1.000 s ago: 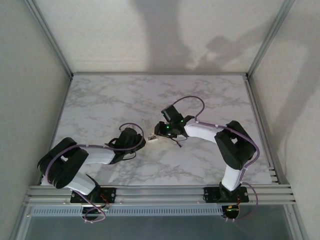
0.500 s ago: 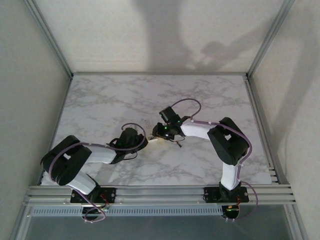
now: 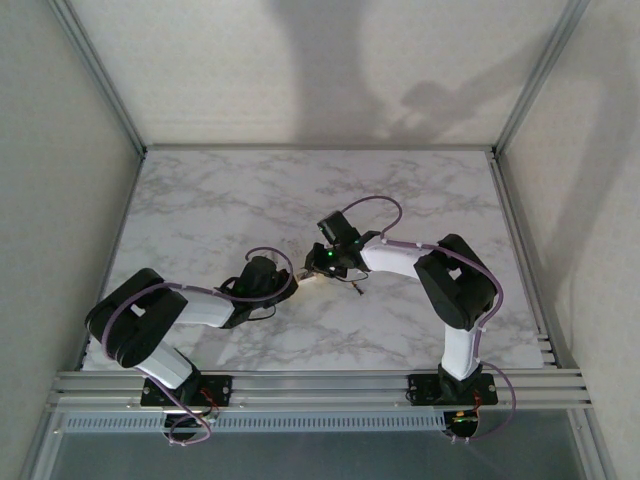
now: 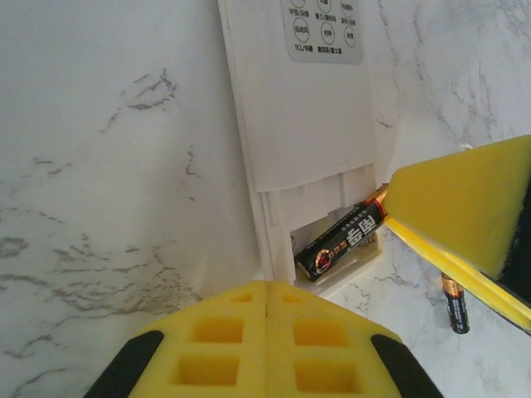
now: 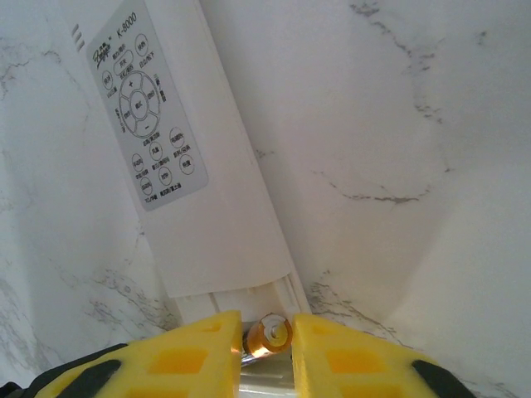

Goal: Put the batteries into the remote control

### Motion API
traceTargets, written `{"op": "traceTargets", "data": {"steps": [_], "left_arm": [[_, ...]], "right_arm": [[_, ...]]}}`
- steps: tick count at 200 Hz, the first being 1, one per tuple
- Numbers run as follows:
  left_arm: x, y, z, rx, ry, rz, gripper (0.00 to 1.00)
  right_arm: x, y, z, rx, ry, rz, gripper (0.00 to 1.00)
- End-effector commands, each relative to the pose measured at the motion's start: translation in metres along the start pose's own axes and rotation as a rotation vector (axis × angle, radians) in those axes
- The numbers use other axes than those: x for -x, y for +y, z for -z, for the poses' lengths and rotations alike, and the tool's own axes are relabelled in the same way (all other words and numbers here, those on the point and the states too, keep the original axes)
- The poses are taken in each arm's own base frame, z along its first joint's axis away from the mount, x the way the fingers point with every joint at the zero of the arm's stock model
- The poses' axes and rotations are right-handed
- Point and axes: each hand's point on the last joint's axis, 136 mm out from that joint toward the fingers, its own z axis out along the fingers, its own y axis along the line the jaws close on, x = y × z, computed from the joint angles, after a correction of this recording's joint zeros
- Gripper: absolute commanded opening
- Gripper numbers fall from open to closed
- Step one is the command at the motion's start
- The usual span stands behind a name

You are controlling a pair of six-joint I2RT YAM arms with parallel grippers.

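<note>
On the marble table (image 3: 200,200): two arms meet near the middle, their grippers on either side of the remote control (image 4: 290,124).
Left gripper (image 4: 265,303): jaws fully closed, yellow pads pressed flat together with nothing between them; it sits just at the open end of the remote control, and whether it touches the casing cannot be told.
Remote control: white, lying flat with its buttons facing up; the grey button panel (image 5: 145,137) is at the end away from both grippers.
Battery compartment (image 4: 305,239): uncovered, at the end of the remote control nearest the grippers.
Held battery (image 4: 342,242): dark, with a copper tip; it lies tilted, its lower end inside the battery compartment and its upper end raised over the right-hand edge.
Right gripper (image 5: 265,330): jaws narrow, closed on the raised copper end of the held battery; one yellow pad (image 4: 465,203) covers that end in the left wrist view.
Loose battery (image 4: 454,305): lying on the table just beside the open end of the remote control, apart from both grippers.
</note>
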Motion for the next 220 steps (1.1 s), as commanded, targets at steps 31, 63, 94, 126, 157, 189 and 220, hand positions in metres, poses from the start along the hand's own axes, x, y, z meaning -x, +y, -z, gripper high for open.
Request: {"op": "traceTargets", "data": {"steps": [31,63,94,126,157,189,220], "left_arm": [[-0.006,0.001,-0.001,-0.005,0.013,-0.015,0.00],[-0.004,0.002,0.001,-0.001,0.003,-0.010,0.00],[-0.001,0.003,0.004,0.002,-0.020,0.000,0.00],[0.003,0.006,0.007,0.009,-0.046,0.010,0.00],[0.004,0.009,0.008,0.009,-0.052,0.012,0.00],[0.001,0.009,0.006,-0.001,-0.033,0.005,0.00],[0.001,0.008,0.006,-0.010,-0.028,-0.002,0.00]], "right_arm": [[0.003,0.004,-0.004,0.024,0.009,-0.034,0.19],[0.002,0.002,-0.001,0.025,-0.004,-0.062,0.16],[0.003,0.000,0.007,0.040,-0.044,-0.115,0.15],[0.005,-0.003,0.015,0.060,-0.095,-0.183,0.15],[0.018,-0.010,0.023,0.068,-0.146,-0.246,0.15],[0.018,-0.015,0.020,0.071,-0.164,-0.284,0.15],[0.017,-0.015,0.016,0.082,-0.158,-0.301,0.15]]}}
